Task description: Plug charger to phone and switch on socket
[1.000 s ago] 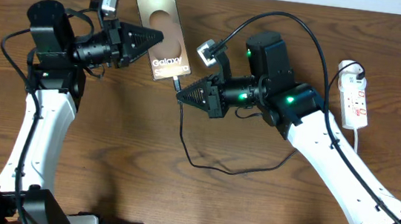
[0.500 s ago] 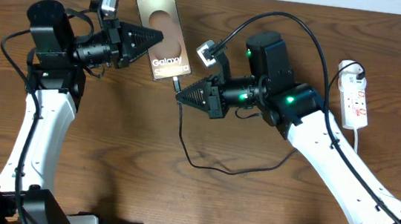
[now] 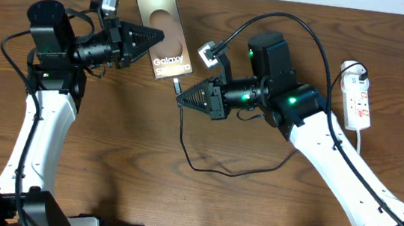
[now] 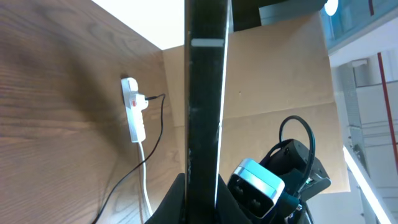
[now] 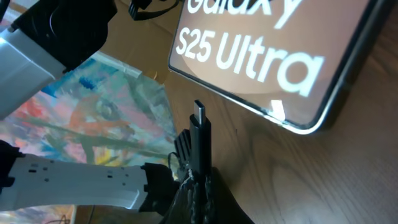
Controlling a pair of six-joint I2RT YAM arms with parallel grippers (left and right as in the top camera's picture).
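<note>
Left end effector (image 3: pixel 157 39) is clamped on the flat bronze-screen smartphone (image 3: pixel 167 11) up top; right end effector (image 3: pixel 182 99) pinches the thin black charger cable (image 5: pixel 199 137) by its plug.

phone (image 3: pixel 174 56) x1 | charger (image 5: pixel 199 130) x1 | socket (image 3: pixel 359 99) x1 | tools x2: left tool (image 3: pixel 159 37), right tool (image 3: pixel 181 100)

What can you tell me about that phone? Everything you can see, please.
The phone is a slim flat rectangle with a silvery rim and a bronze-brown screen showing a pale oval and white "Galaxy S25 Ultra" lettering. It faces up, angled, at the far side of the wooden table. The left arm's jaws are shut on one long edge; whether it rests on the wood is unclear. The black charger plug points at its bottom edge, not yet in.
</note>
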